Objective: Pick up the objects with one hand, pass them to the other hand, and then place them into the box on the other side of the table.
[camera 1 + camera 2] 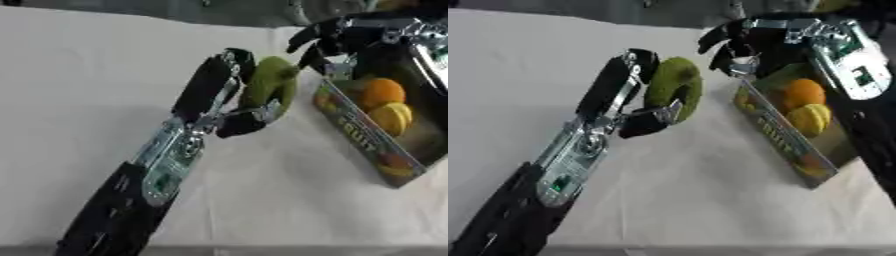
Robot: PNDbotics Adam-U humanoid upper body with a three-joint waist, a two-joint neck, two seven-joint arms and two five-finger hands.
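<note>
1. Two hands are over the white table [79,75], and they are near each other above its middle.
2. The left hand [627,92] comes up from the lower left. Its fingers and thumb are curled round a green fruit [674,87], so the fruit is held off the table, between the long fingers on its left side and the thumb [654,120] below it.
3. The right hand [741,42] comes in from the upper right. Its fingers [306,37] are bent and point down and to the left, towards the top of the green fruit. They hold nothing; a small gap shows between their tips and the fruit.
4. The box [359,137] lies just under and to the right of the right hand's fingers. It has a printed side with letters on it.
5. Inside the box lie an orange fruit [382,92] and a yellow fruit [392,117], which touch each other.
</note>
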